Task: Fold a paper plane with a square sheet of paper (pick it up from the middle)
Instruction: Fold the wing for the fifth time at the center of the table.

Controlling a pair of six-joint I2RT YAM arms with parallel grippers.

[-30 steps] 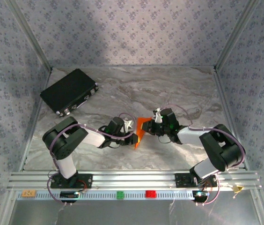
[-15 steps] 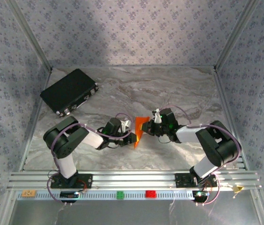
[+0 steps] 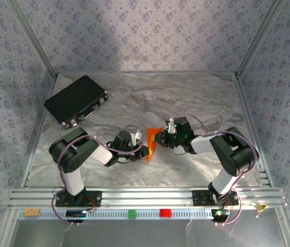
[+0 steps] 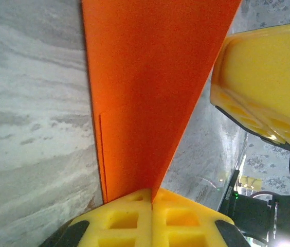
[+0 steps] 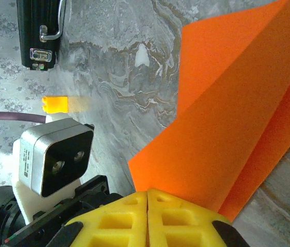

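We are mid-fold, our left end effector (image 4: 151, 199) and right end effector (image 5: 147, 203) each pinching an edge of the creased orange paper (image 3: 153, 140) that stands between them over the table (image 3: 186, 98), and next we should probably press the crease sharp without tearing.
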